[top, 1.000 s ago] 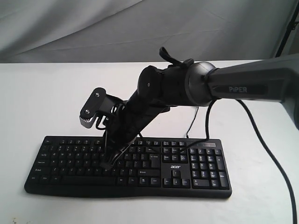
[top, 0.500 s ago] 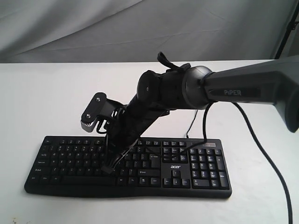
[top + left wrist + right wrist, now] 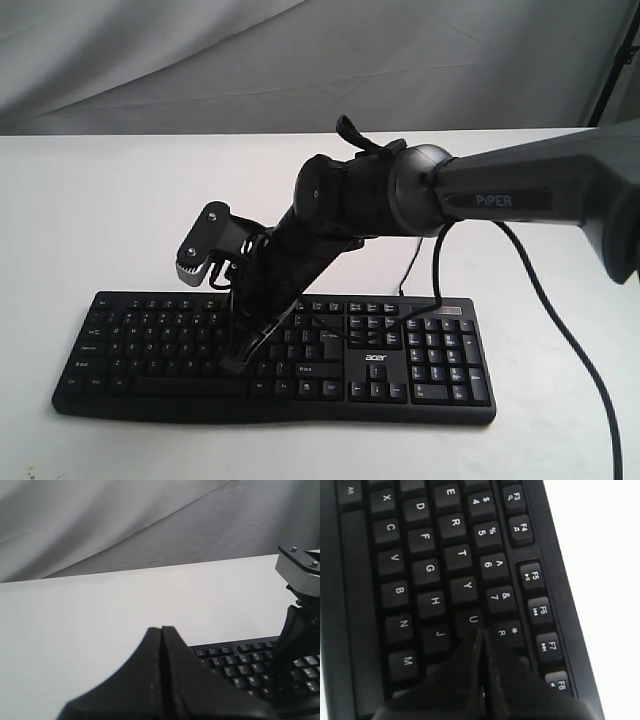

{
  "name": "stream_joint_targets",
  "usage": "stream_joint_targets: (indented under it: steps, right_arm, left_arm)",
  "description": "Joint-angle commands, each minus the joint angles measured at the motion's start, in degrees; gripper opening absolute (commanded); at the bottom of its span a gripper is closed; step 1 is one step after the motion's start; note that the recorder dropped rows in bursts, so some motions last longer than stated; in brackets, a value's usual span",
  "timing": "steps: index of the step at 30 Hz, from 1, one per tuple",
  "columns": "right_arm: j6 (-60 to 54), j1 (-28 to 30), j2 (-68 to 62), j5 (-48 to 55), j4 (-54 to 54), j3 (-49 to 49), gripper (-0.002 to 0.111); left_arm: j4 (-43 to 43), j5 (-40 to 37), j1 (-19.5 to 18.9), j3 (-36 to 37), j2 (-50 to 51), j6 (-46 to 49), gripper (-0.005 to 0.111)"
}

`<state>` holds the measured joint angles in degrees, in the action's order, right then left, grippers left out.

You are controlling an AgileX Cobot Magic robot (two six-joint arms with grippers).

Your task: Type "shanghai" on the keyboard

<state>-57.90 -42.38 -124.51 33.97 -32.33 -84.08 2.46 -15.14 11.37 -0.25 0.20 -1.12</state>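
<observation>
White bench [image 3: 100,200] is carrying the whole set-up, with a grey cloth backdrop [image 3: 300,60] hanging behind it.

Item 1: the keyboard [image 3: 420,360] is lying flat near the front edge of the bench, number pad toward the right arm's side.

Item 2: the right gripper [image 3: 232,362] is reaching across to the letter block, jaws pressed together into 1 point. In the right wrist view that point is sitting over the keys around U and J. Which key it is on, and whether it is pressing, cannot be told.

Item 3: the left gripper [image 3: 161,630] is hovering well above the bench off the keyboard's left end, jaws together and holding nothing.

Progress: typing is judged to be under way, but no screen is showing, so how many of the 8 letters are entered cannot be told.

Containers: 0 are showing in any view, so no contents are being listed.
</observation>
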Motion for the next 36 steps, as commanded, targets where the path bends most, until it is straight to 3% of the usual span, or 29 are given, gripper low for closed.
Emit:
stream_joint_targets:
  steps: [1, 22, 31, 36]
  right_arm:
    - [-0.64, 0.26, 0.13, -0.43, 0.26, 0.33, 0.000]
    - [-0.57, 0.26, -0.93, -0.37, 0.38, 0.23, 0.000]
    - [-0.01, 0.26, 5.50, 0.56, 0.97, -0.03, 0.000]
    - [4.74, 0.26, 11.67, 1.19, 7.12, 1.86, 0.000]
  left_arm:
    - [0.04, 0.27, 0.23, 0.25, -0.20, -0.16, 0.000]
    - [0.04, 0.27, 0.23, 0.25, -0.20, -0.16, 0.000]
    - [0.04, 0.27, 0.23, 0.25, -0.20, -0.16, 0.000]
    - [0.04, 0.27, 0.23, 0.25, -0.20, -0.16, 0.000]
